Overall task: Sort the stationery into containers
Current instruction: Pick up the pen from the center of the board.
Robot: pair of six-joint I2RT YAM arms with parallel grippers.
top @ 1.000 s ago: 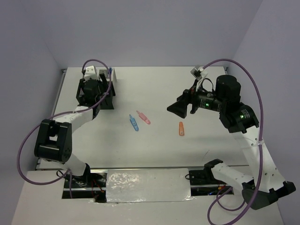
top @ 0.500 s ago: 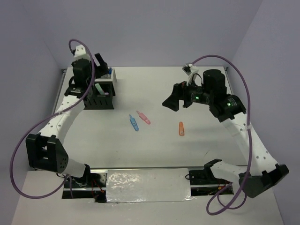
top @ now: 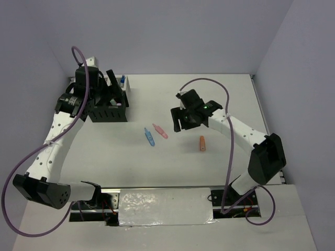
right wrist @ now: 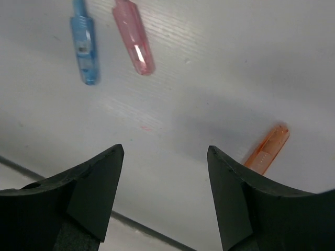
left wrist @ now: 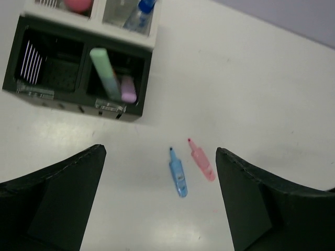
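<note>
A white table (top: 230, 94), boxed in by pale lilac walls on three sides, holds the black organizer (top: 108, 112) in its far left corner, close to the left and far edges. Three loose markers lie mid-table, well apart from every edge: a blue marker (top: 149, 136) and a pink marker (top: 160, 130) just beside each other without touching, and an orange marker (top: 202, 143) apart to their right. The left arm rises along the left edge, with the left gripper (top: 114, 86) held above the organizer; its wrist view shows the fingers (left wrist: 57, 198) spread wide with nothing between them. The right arm doubles back from its base at the near right and stretches leftward. The right gripper (top: 177, 120) hovers over bare table between the pink and orange markers, jaws wide apart and gripping nothing. In one front compartment of the organizer a mint green marker (left wrist: 104, 73) leans tilted, with a purple marker (left wrist: 128, 90) against it. A blue-capped bottle (left wrist: 139, 13) sits in a white-rimmed rear compartment. A pink object (left wrist: 78, 4) in the neighbouring rear compartment is cut off by the frame's top edge, and the other front compartment is too dark to read. In the right wrist view, a finger hides the orange marker's lower end.
</note>
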